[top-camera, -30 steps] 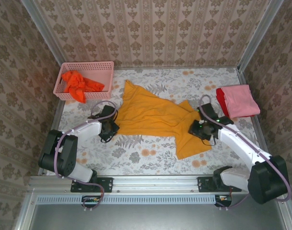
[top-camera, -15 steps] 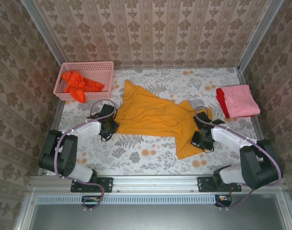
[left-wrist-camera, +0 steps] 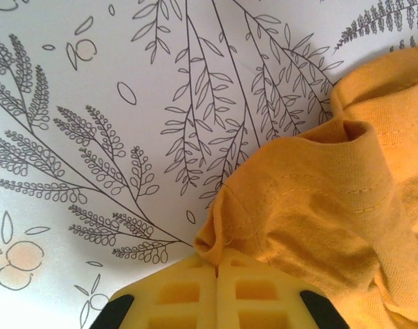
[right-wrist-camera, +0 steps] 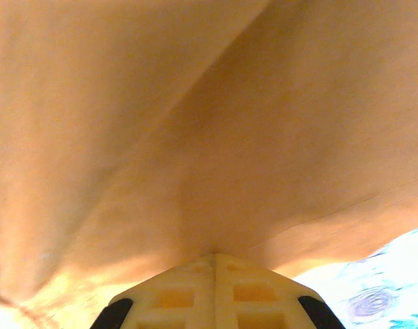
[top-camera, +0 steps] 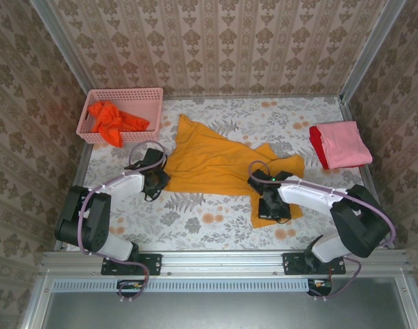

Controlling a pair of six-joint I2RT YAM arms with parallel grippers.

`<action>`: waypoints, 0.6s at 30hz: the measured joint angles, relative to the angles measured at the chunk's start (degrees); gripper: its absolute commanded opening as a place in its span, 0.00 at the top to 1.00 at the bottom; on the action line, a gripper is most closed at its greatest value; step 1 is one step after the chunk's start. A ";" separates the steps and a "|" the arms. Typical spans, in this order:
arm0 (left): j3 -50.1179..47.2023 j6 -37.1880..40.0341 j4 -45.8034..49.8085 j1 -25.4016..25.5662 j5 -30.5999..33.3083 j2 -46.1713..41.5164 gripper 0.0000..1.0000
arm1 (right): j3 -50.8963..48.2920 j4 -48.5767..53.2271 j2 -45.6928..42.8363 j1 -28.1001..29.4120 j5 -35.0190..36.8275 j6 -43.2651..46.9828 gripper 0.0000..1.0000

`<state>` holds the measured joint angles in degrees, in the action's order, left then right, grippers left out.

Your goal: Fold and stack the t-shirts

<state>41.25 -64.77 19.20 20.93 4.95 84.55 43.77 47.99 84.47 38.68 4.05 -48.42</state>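
Observation:
A golden-yellow t-shirt (top-camera: 216, 161) lies crumpled across the middle of the table. My left gripper (top-camera: 161, 179) is at the shirt's left edge, and in the left wrist view that gripper (left-wrist-camera: 216, 264) is shut on a fold of the yellow hem (left-wrist-camera: 312, 205). Over the shirt's near right part, my right gripper (top-camera: 269, 212) is low on the cloth. In the right wrist view it (right-wrist-camera: 214, 257) is shut on the yellow cloth (right-wrist-camera: 195, 137). A folded pink t-shirt (top-camera: 342, 142) rests on a red one (top-camera: 317, 145) at the right. An orange-red t-shirt (top-camera: 113, 120) lies bunched in the basket.
The pink lattice basket (top-camera: 151, 96) stands at the back left corner. Metal rails (top-camera: 353, 130) and patterned walls close the table at the back and sides. Bare floral tabletop (top-camera: 202, 219) shows in front of the yellow shirt.
My right gripper has moved nearer over the shirt's lower right part and closed on the cloth. The left gripper has held still, shut on the hem.

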 measured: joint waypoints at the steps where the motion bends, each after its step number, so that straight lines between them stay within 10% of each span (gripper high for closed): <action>1: -0.02 0.04 -0.02 -0.17 0.00 -0.11 1.00 | 0.00 0.02 0.28 1.57 -0.59 -0.90 1.00; 9: -0.02 0.50 0.00 -1.05 -0.02 -0.42 1.00 | -0.13 -0.44 0.44 12.26 -5.03 -7.45 1.00; 18: -0.02 1.01 0.00 -1.16 -0.02 -0.42 1.00 | 0.48 -5.73 -5.57 5.16 2.05 -6.82 0.93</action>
<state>41.23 -63.77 19.20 19.77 4.93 84.14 44.25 42.26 78.89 43.83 6.11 -55.24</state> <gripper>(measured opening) 0.042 0.080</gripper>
